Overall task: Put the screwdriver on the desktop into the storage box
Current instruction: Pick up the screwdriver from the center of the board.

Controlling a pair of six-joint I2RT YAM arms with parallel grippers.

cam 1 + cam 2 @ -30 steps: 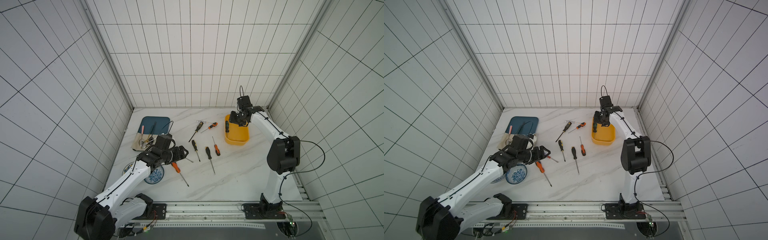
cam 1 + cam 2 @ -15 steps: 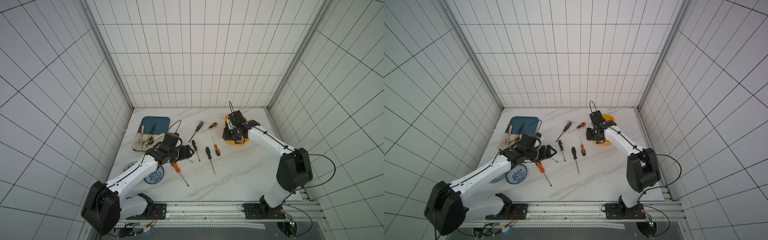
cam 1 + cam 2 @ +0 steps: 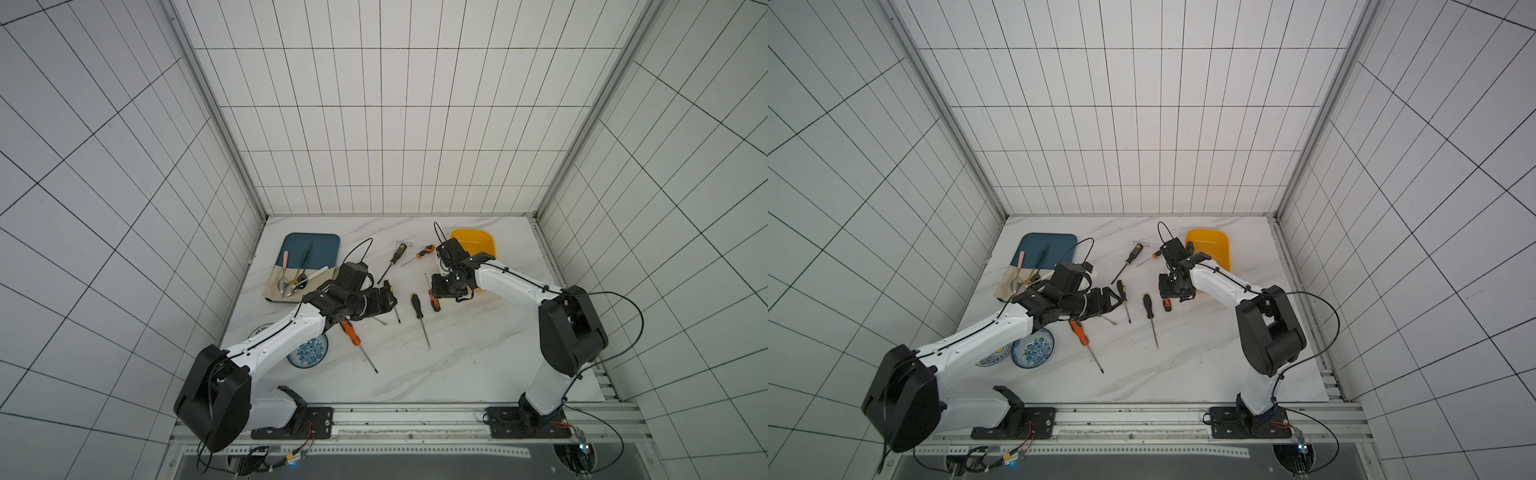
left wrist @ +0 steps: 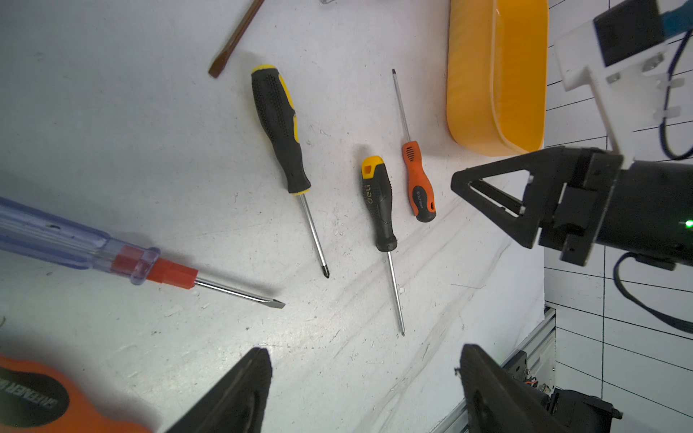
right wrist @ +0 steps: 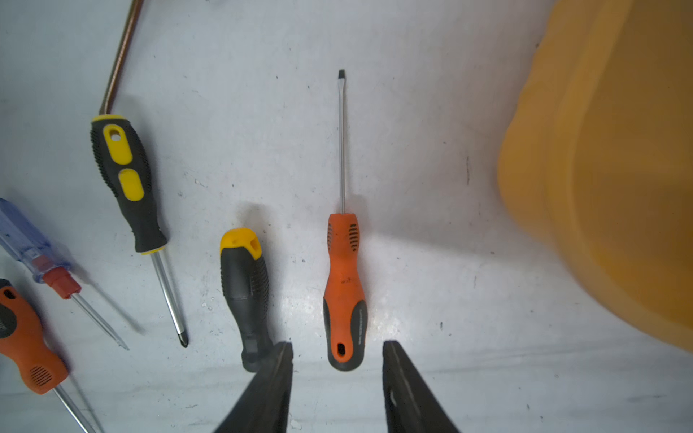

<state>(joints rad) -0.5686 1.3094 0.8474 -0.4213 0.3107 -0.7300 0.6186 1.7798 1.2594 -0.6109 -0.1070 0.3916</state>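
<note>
In the left wrist view you can read "deli" in yellow letters on the black rubber-grip screwdriver with the yellow cap (image 4: 379, 213). The big orange plastic handle (image 4: 97, 416) carries a black oval label (image 4: 32, 397) reading "GREENER", partly cut off. You cannot read the small print on the slim orange-and-black screwdriver (image 4: 412, 157).

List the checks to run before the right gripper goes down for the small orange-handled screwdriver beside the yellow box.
1. Right gripper open and empty: ok.
2. Small orange-and-black-handled screwdriver flat on the white marbled desktop, handle in line with the gap between the jaws: ok.
3. Clearance from the black yellow-capped screwdriver: cannot tell; one finger overlaps its handle in the right wrist view.
4. Yellow plastic storage box, one dark-handled screwdriver along its left side, the rest free: ok.
5. Left gripper open, empty, apart from the right: ok.
</note>
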